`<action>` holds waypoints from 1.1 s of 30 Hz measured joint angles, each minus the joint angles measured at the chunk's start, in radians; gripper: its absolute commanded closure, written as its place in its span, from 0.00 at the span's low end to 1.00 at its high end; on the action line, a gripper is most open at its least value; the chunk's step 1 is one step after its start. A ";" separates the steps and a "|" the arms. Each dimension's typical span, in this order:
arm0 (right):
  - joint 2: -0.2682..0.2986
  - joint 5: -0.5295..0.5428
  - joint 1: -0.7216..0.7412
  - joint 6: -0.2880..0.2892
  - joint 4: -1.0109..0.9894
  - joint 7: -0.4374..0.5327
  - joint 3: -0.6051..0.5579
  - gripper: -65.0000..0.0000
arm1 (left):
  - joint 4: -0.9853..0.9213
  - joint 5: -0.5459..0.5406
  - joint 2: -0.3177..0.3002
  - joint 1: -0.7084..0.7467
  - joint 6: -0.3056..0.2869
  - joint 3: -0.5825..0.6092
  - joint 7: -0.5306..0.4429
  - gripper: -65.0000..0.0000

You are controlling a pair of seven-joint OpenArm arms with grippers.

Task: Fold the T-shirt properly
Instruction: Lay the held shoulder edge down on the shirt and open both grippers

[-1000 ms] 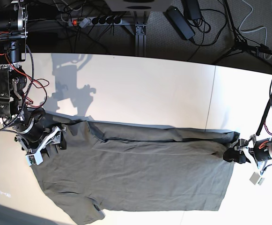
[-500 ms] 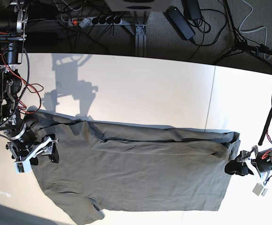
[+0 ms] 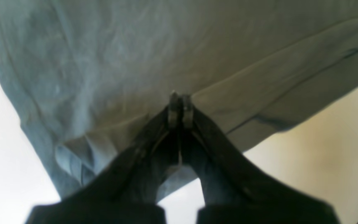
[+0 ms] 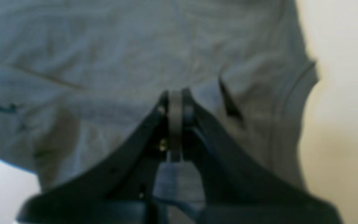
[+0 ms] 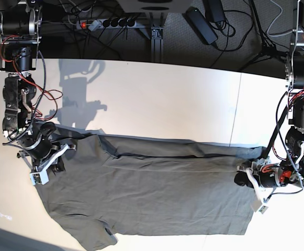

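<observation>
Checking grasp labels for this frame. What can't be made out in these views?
- Cloth between the jaws: both wrist views blurred; left gripper and right gripper tips meet over the T-shirt.
- Neck label: not visible in any view.
- Lower sleeve: cut off by the base view's bottom edge.
- Shirt beneath the grippers: base view, hidden by the grippers.

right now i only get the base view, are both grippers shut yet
Observer: Yes. In the left wrist view the left gripper has its jaws pressed together over the wrinkled dark olive-grey cotton T-shirt.
Operator: and the right one
Observer: The right gripper is shut too, over the shirt's sleeve end.
Operator: is cloth pinched in either
Observer: Both views are too blurred there; I cannot tell.
</observation>
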 measured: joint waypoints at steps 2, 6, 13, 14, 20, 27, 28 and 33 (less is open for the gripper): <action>0.000 -0.001 0.001 0.000 -0.045 0.005 0.000 1.00 | -0.042 0.057 0.005 0.000 0.000 0.021 -0.041 1.00; 0.000 -0.024 0.002 0.000 -0.137 0.010 0.001 1.00 | -0.118 0.130 0.007 0.003 0.000 0.073 -0.139 1.00; 0.000 -0.007 0.011 0.000 -0.196 0.044 0.003 1.00 | -0.125 0.153 0.002 -0.005 0.004 0.145 -0.149 1.00; 0.000 -0.007 0.011 0.000 -0.196 0.043 0.003 1.00 | -0.125 0.153 0.002 -0.005 0.004 0.145 -0.148 1.00; 0.003 0.030 0.008 -0.001 -0.164 -0.060 0.005 1.00 | -0.099 0.088 -0.005 -0.002 0.006 0.148 -0.072 1.00; 0.050 0.074 -0.151 0.000 0.025 -0.108 0.007 1.00 | 0.061 -0.025 -0.074 0.116 0.005 0.150 -0.035 1.00; 0.053 0.072 -0.173 0.000 0.050 -0.114 0.007 1.00 | 0.078 -0.043 -0.087 0.132 0.005 0.150 -0.035 1.00; 0.053 0.077 -0.304 -0.001 0.160 -0.104 0.026 1.00 | 0.189 -0.098 -0.147 0.240 0.007 0.144 -0.043 1.00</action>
